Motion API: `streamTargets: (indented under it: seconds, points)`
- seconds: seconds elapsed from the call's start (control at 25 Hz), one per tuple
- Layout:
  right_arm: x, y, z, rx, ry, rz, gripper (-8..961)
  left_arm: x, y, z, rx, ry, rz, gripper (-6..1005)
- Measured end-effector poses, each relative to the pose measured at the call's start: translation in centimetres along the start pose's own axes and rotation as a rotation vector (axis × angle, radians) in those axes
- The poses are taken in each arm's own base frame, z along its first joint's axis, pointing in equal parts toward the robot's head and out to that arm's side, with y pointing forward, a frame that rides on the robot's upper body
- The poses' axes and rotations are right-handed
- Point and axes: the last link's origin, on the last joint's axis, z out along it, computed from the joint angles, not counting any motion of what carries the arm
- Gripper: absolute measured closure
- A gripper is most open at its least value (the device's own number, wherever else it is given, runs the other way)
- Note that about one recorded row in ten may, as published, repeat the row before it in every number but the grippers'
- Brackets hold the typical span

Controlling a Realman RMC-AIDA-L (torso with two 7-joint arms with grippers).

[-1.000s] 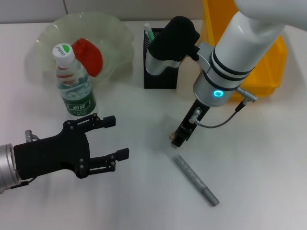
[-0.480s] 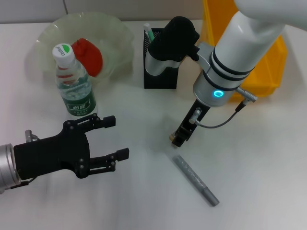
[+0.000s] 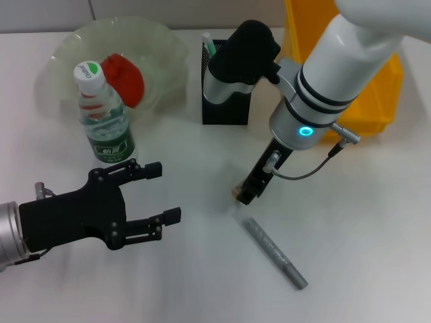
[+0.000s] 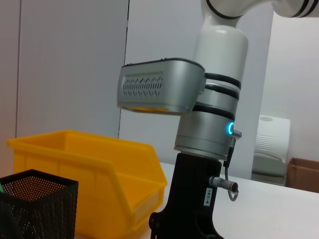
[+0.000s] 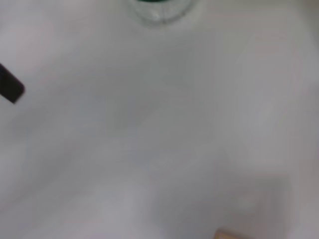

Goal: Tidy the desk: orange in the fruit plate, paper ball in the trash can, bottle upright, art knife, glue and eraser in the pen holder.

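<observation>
The orange (image 3: 123, 79) lies in the fruit plate (image 3: 168, 50) at the back left. In front of it the bottle (image 3: 102, 116) stands upright. The art knife (image 3: 210, 46) sticks out of the pen holder (image 3: 225, 111). On the table at the front lies the glue (image 3: 274, 253). Just behind its far end hangs my right gripper (image 3: 244, 195), pointing down and shut on the eraser (image 3: 236, 194), a small beige block that also shows in the right wrist view (image 5: 227, 234). My left gripper (image 3: 166, 192) rests open at the front left. The paper ball is out of view.
The trash can (image 3: 377, 101) stands at the back right, behind my right arm; the left wrist view shows it (image 4: 99, 169) beside the pen holder (image 4: 35, 204). The right wrist view shows the bottle's base (image 5: 159, 10) and bare table.
My right gripper has shifted slightly left with the eraser, away from the glue's end. The left arm has not moved.
</observation>
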Motion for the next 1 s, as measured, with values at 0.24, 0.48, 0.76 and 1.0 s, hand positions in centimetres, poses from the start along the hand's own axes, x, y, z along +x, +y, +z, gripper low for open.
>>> streamTargets:
  seconds: [0.24,0.48,0.76,1.0]
  points:
    - [0.6,0.1,-0.3,-0.016,-0.061,0.019,533,0.0,-0.1,0.0,0.004,0.003,0.0,180]
    - [1.4,-0.7,-1.2,-0.045,-0.176,0.059,532,0.1,-0.1,-0.1,0.006,0.005,0.0,180]
    - [2.6,-1.5,-3.3,-0.195,-0.54,0.077,532,0.1,-0.1,-0.1,0.008,0.006,0.0,180]
    - [4.8,-2.3,-4.2,-0.267,-0.895,0.051,533,0.1,-0.1,-0.1,0.009,0.006,0.0,180]
